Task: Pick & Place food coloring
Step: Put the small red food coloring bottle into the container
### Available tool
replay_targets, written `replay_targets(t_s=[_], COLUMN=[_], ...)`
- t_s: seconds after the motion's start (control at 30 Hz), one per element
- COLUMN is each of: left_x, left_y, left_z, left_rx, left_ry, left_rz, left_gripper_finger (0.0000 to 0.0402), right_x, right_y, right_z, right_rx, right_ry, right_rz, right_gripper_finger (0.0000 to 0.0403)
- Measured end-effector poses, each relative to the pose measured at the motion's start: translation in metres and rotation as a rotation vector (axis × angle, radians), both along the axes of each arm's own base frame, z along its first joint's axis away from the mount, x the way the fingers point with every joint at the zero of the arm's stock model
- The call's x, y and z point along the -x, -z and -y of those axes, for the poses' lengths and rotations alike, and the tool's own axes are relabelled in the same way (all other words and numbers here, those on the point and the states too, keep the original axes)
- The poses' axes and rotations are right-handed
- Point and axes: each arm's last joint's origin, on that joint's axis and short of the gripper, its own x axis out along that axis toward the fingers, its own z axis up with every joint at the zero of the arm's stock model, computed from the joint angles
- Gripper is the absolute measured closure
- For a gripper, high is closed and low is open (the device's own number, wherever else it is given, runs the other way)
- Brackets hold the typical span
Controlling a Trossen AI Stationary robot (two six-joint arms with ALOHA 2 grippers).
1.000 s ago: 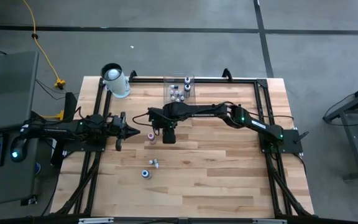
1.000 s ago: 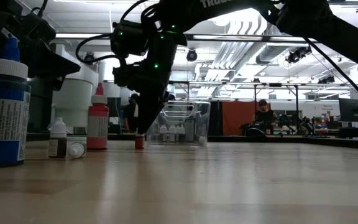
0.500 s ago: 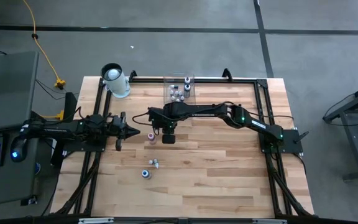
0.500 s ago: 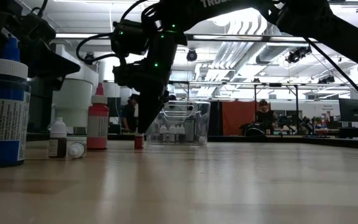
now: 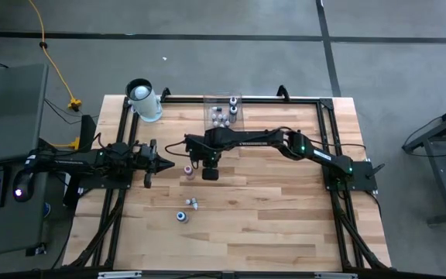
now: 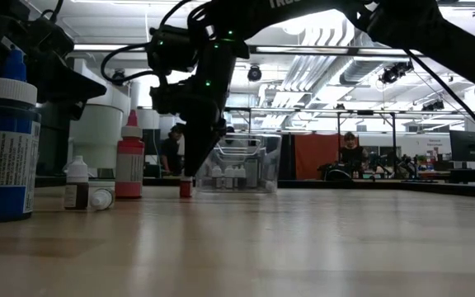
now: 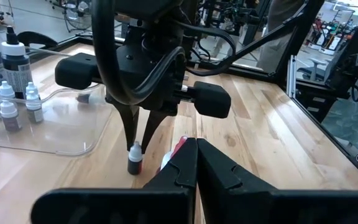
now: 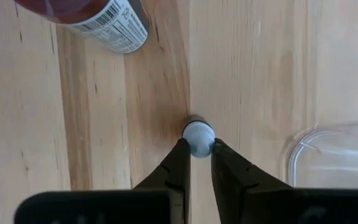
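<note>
The right gripper (image 8: pixel 196 152) points straight down over the middle of the surface, a little toward the far edge, its fingers (image 8: pixel 178 163) drawn in on either side of the white cap of a tiny upright food coloring bottle (image 8: pixel 198 137). In the right wrist view the fingertips sit flush against the cap, so they look closed on it; the bottle appears to stand on the wood, which fits a grasp just made and a lift not yet begun. Coming from directly above makes sense here: the bottle is far smaller than the gripper, and only the cap offers a place to pinch without knocking it over.

The clear bin (image 5: pixel 224 113) sits at the far edge, near this bottle, and already holds several small bottles (image 7: pixel 5 107) standing together, so it reads as the drop spot and the carry should be short. A larger red-labelled bottle (image 8: pixel 86 17) stands upright just beside the grasp, apart from the fingers; it could be nudged if the lift swings sideways.

More bottles wait near the middle toward the near edge: a whitish one (image 5: pixel 193 204) and a blue-topped one (image 5: pixel 182 216), close together. A white cylinder (image 5: pixel 143 101) stands at the far left corner.

The left gripper (image 7: pixel 195 144) is parked well above the table by the left edge, aimed toward the work, its fingers pressed together on nothing, apparently waiting clear of the right arm's path
</note>
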Motion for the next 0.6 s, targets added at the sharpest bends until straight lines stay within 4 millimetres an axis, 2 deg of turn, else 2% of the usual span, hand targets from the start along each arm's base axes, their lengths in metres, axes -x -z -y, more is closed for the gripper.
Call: replay_targets(t_s=[0.37,0.6], left_x=[0.000,0.000], left_y=[0.000,0.000], left_z=[0.000,0.000], left_rx=[0.000,0.000], left_ry=[0.000,0.000], left_rz=[0.000,0.000], left_gripper_finger=[0.0401,0.0401], right_x=[0.000,0.002], right_y=[0.000,-0.012], right_z=[-0.003,-0.002], right_rx=[-0.011,0.025], right_ry=[0.037,0.044], right_rz=[-0.002,0.015], right_gripper_finger=[0.0368,0.0368])
